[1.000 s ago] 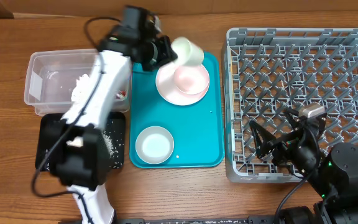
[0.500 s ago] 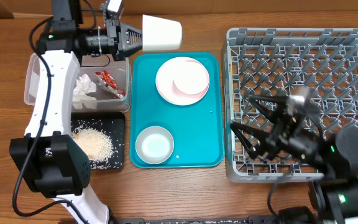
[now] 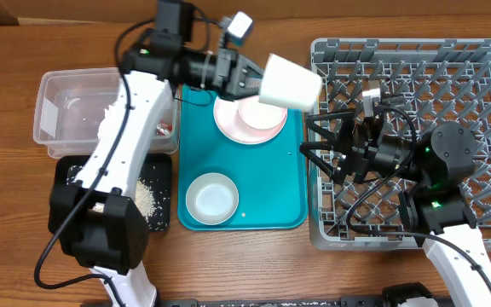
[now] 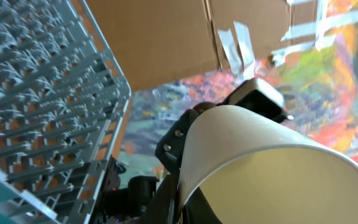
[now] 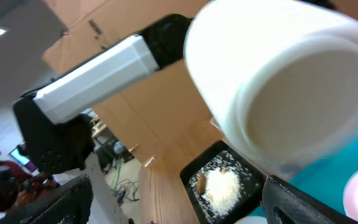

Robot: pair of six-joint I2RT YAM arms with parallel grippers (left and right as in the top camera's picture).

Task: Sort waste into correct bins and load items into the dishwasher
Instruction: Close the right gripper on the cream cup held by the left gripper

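My left gripper is shut on the small white cup, holding it on its side in the air above the pink plate, close to the grey dish rack. The cup shows large in the left wrist view and the right wrist view. My right gripper is open and empty at the rack's left edge, pointing at the cup just beside it. The pale bowl sits on the teal tray. The tissue and red wrapper lie in the clear tub. Rice lies in the black tray.
The teal serving tray lies between the bins and the rack, with the plate and bowl on it. My left arm stretches over the tub and black tray, hiding part of each. The rack's pegs stand just to the right of the cup.
My left arm has swung the cup to the right, from beside the tub to above the plate near the rack. My right gripper has moved up and left to the rack's left edge.
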